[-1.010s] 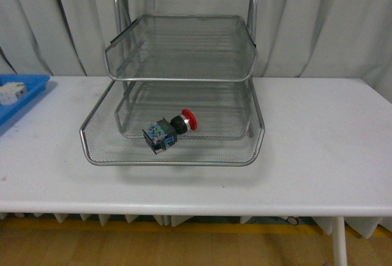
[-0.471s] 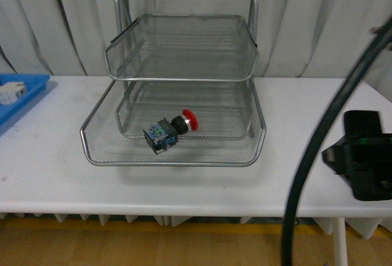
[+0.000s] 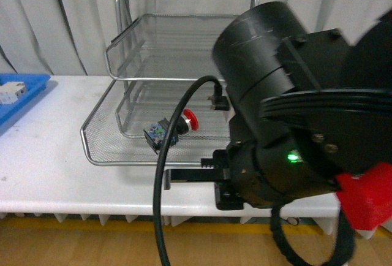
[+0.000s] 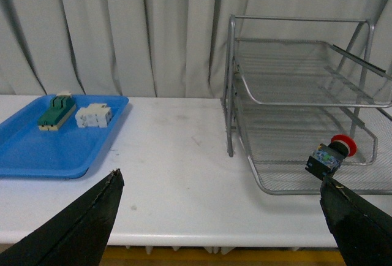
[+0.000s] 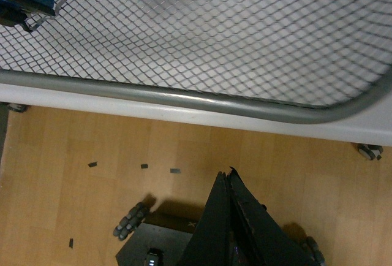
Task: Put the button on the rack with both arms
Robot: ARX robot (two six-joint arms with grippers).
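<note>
My right arm (image 3: 288, 119) looms close across the front view, its gripper (image 5: 231, 217) pinched closed, holding nothing. My left gripper (image 4: 220, 217) is spread wide. One button (image 3: 168, 129) lies in the rack's (image 3: 184, 51) middle tray, of three.
</note>
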